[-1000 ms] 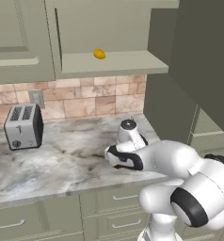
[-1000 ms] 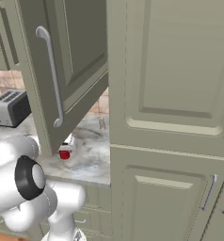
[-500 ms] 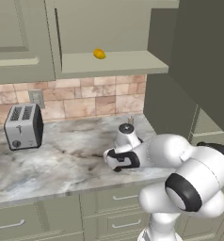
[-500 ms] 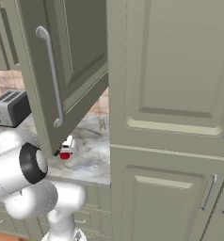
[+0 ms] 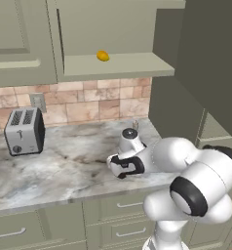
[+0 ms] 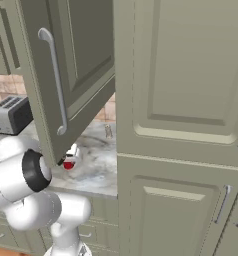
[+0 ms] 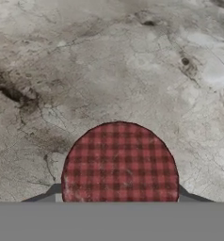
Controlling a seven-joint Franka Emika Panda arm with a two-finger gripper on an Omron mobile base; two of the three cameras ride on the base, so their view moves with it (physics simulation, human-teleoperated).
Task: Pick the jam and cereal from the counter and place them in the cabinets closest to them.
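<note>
Marbled grey counter (image 5: 64, 161), toaster (image 5: 23, 131) by tiled wall, gripper (image 7: 117, 200) down over jam (image 7: 119, 162) — grip unclear

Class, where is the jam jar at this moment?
The jam jar stands on the marble counter directly under the hand, seen lid-up in the hand view; in the right base view it peeks out below the open cabinet door.

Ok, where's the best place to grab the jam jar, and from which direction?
Come straight down from above and pinch the jam jar across its round sides just under the checked lid. It stands upright on the marble counter, and the pincer already straddles it from overhead.
</note>
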